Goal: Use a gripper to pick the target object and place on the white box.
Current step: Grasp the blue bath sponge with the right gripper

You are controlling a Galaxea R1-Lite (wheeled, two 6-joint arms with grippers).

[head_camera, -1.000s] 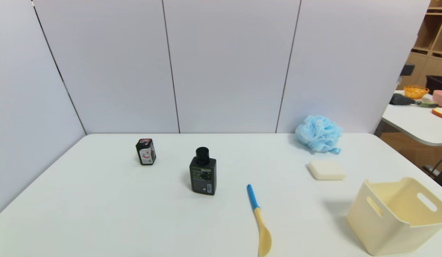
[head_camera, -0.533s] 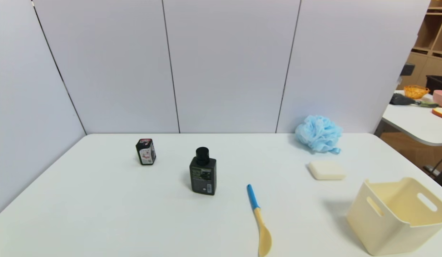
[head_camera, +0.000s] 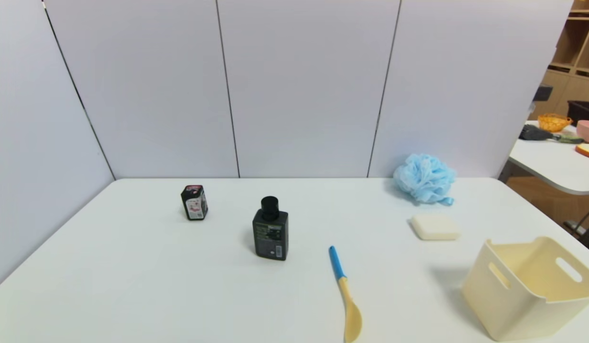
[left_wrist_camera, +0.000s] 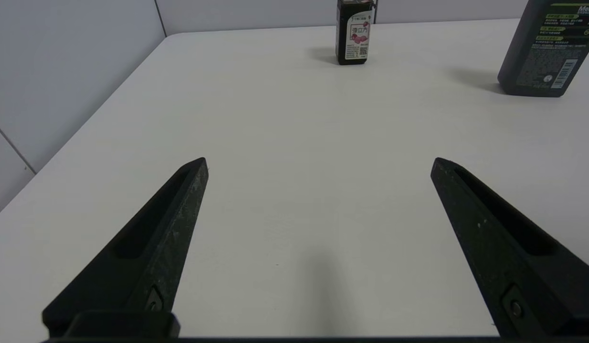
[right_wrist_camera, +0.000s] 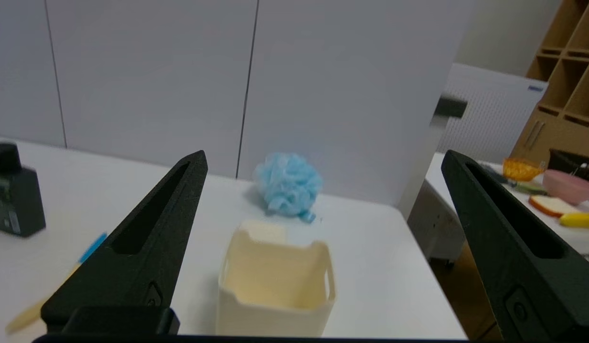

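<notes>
White table: bottle reads "Men" (partly cropped); right pincer, left pincer wide.

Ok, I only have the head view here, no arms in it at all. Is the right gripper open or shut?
Observer: Right gripper is open, nothing between its fingertips; the right wrist view has it pointing over the white box toward the blue bath pouf.
Operator: And the left one?
Observer: Left gripper is open too, its fingers holding nothing, above the bare left part of the table.
Operator: On the side table at right, anything my view cuts off?
Observer: Yes, a yellow banana-like item beside the bread-like slice.
</notes>
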